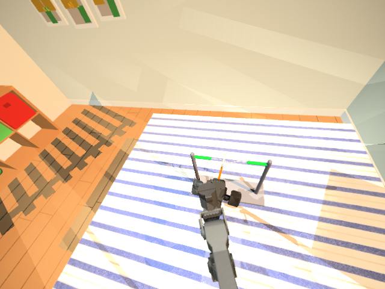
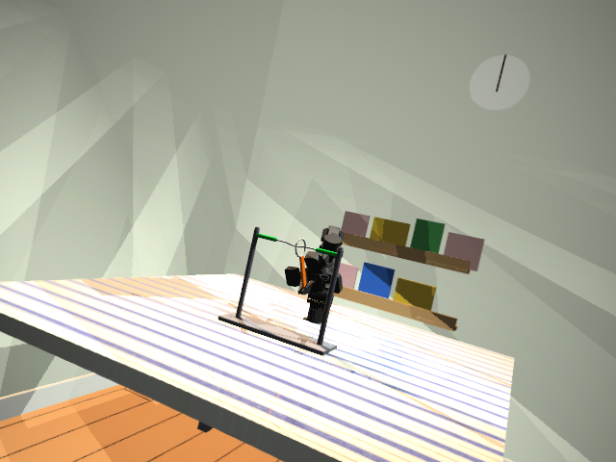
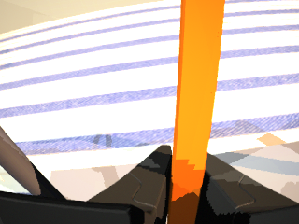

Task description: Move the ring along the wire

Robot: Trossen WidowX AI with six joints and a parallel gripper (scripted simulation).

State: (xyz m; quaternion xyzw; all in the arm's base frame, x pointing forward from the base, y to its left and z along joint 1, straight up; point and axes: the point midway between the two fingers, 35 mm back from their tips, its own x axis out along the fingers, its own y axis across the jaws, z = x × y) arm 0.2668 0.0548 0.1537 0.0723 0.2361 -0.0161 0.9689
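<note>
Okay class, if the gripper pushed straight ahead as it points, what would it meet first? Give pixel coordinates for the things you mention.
Perhaps the striped surface [image 1: 174, 198] [image 2: 173, 338] [image 3: 93, 81], though depth is unclear; the ring [image 1: 222, 162] [image 2: 295, 247] on its held handle [image 1: 220, 172] [image 2: 303, 270] [image 3: 198, 84] might catch the wire [image 1: 237, 162] [image 2: 284, 242] sooner.
</note>
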